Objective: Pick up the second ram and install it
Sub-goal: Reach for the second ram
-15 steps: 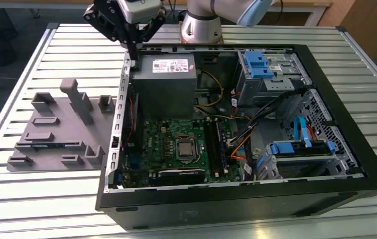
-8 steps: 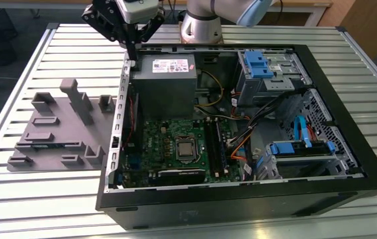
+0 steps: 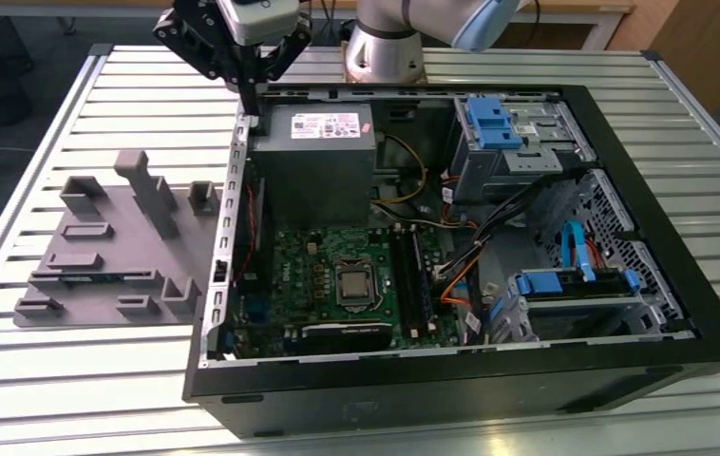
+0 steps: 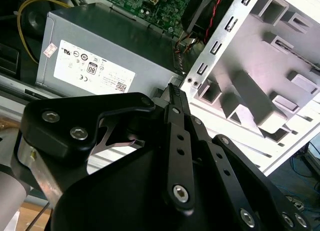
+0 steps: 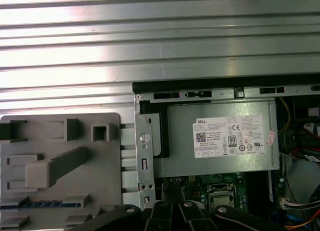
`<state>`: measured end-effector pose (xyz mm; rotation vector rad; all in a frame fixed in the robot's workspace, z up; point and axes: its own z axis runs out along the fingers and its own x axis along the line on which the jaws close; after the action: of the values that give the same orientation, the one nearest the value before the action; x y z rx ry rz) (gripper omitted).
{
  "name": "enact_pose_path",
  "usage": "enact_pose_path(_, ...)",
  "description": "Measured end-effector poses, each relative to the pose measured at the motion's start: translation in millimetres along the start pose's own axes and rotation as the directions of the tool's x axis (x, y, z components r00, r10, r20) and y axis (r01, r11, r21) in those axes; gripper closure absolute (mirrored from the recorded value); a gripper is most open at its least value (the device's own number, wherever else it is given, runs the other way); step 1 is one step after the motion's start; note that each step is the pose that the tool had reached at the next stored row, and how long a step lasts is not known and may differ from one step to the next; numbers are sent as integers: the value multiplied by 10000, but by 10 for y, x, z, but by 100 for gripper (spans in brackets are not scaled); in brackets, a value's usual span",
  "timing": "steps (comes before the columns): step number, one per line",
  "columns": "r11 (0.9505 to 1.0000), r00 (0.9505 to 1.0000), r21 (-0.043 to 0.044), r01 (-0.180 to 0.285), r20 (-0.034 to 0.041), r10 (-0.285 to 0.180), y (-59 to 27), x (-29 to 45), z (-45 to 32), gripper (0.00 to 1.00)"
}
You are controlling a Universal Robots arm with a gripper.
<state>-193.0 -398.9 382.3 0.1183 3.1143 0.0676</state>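
The second ram [image 3: 91,277] lies flat in a slot of the grey tray [image 3: 113,242] at the exterior view's left, a thin dark blue-green stick. In the first wrist view the second ram [image 5: 41,204] shows as a blue strip low on the tray [image 5: 60,136]. My gripper [image 3: 250,104] hangs above the back left corner of the open computer case, well behind the tray and the ram. Its fingers [image 4: 173,91] are shut together with nothing between them. The green motherboard [image 3: 329,261] lies inside the case.
A grey power supply [image 3: 315,142] sits just under my gripper, inside the black case [image 3: 462,389]. The tray has several upright blocks [image 3: 155,195]. Cables and blue drive brackets [image 3: 493,123] fill the case's right side. The slatted metal table [image 3: 144,71] surrounds everything.
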Motion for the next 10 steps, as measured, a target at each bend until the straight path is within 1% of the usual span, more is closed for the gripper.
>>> enact_pose_path(4, 10000, 10000, 0, 1, 0, -1, -1, 7, 0, 89)
enact_pose_path(6, 10000, 10000, 0, 1, 0, -1, -3, 41, -1, 89)
enact_pose_path(10, 10000, 10000, 0, 1, 0, -1, -4, 48, -1, 89)
